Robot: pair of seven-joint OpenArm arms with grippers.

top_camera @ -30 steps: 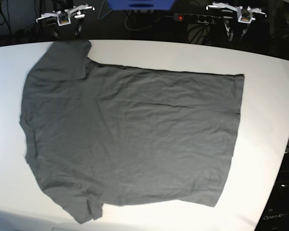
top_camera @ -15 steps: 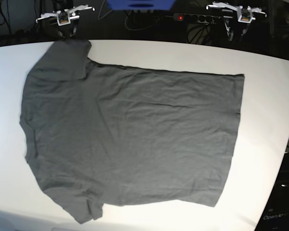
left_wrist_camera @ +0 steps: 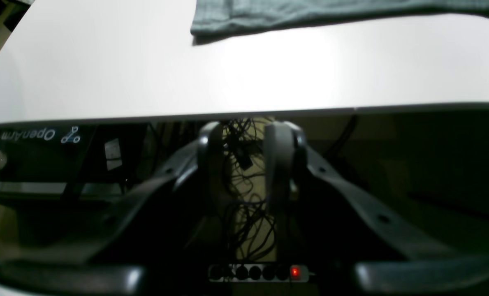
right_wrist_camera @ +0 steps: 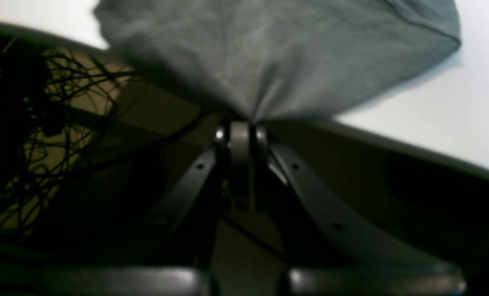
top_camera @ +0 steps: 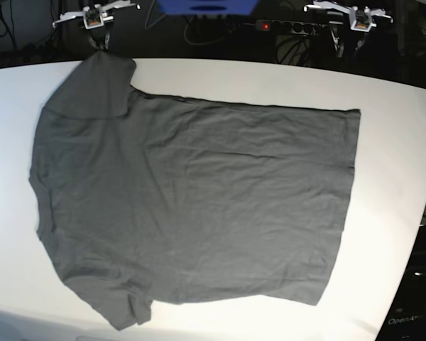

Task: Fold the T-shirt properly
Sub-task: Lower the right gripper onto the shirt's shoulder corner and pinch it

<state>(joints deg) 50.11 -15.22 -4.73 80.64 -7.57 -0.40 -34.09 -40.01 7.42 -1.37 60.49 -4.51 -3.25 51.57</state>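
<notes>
On the left of the base view, the right gripper [top_camera: 99, 48] stands at the far edge of the white table [top_camera: 390, 142]. Its jaws are closed on the tip of the sleeve of the dark grey T-shirt [top_camera: 192, 206]; in the right wrist view the cloth [right_wrist_camera: 277, 53] gathers into a pinched point between the fingers [right_wrist_camera: 239, 135] and rises a little from the table edge. The T-shirt lies spread flat over most of the table, its hem toward the right side. Further right, behind the table, a power strip [top_camera: 287, 27] shows a red light. On the right, the left gripper [top_camera: 348, 48] hangs beyond the far edge, its jaws partly apart and holding nothing; its fingers [left_wrist_camera: 279, 144] are off the cloth.
</notes>
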